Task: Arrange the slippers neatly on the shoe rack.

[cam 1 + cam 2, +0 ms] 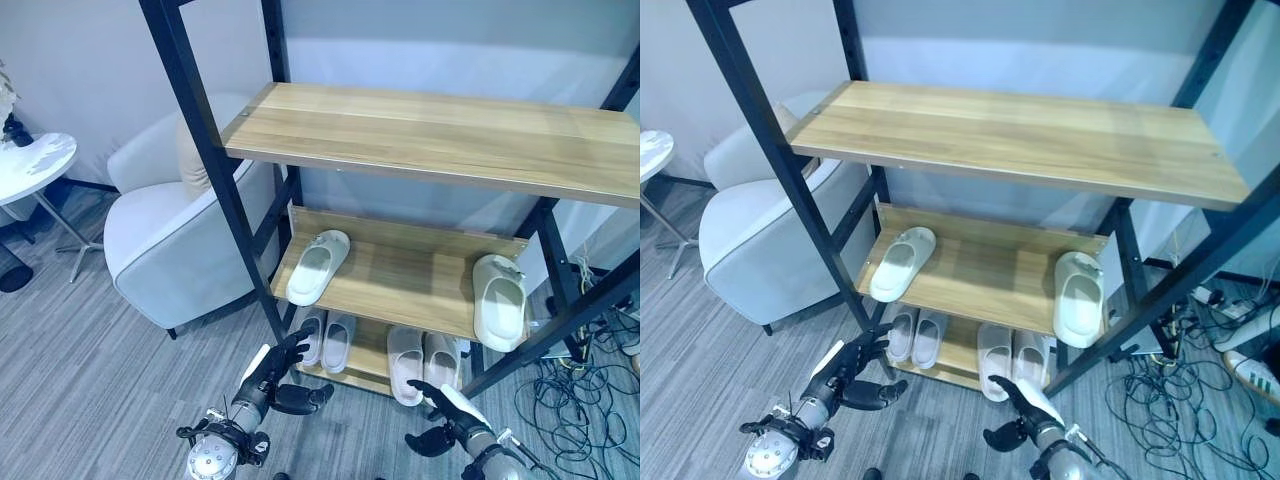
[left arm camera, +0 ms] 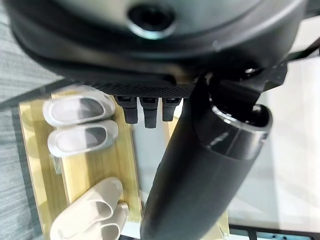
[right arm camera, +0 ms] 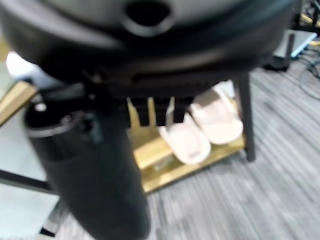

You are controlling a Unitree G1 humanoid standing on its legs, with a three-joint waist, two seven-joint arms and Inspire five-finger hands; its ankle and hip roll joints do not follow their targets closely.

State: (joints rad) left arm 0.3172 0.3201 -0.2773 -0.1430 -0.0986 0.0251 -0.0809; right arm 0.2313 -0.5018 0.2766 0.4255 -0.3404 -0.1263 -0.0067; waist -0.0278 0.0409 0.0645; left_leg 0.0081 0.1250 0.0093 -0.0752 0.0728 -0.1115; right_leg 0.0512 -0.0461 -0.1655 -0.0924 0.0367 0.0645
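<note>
On the rack's middle shelf (image 1: pixel 400 275) lie two pale slippers apart from each other: one at the left end (image 1: pixel 318 265), angled, and one at the right end (image 1: pixel 500 300), overhanging the front edge. The bottom shelf holds a light grey pair (image 1: pixel 325 338) side by side and a beige pair (image 1: pixel 423 362) beside it. The top shelf (image 1: pixel 430 135) is bare. My left hand (image 1: pixel 264 384) hovers low in front of the rack's left post, fingers straight, holding nothing. My right hand (image 1: pixel 452 418) hangs open below the beige pair (image 3: pixel 200 130), also holding nothing.
A white armchair (image 1: pixel 165 235) stands close to the rack's left side, with a round white table (image 1: pixel 30 165) further left. Tangled cables (image 1: pixel 580 400) and a sneaker (image 1: pixel 1250 372) lie on the floor to the right. Black slanting posts (image 1: pixel 215 170) frame the rack.
</note>
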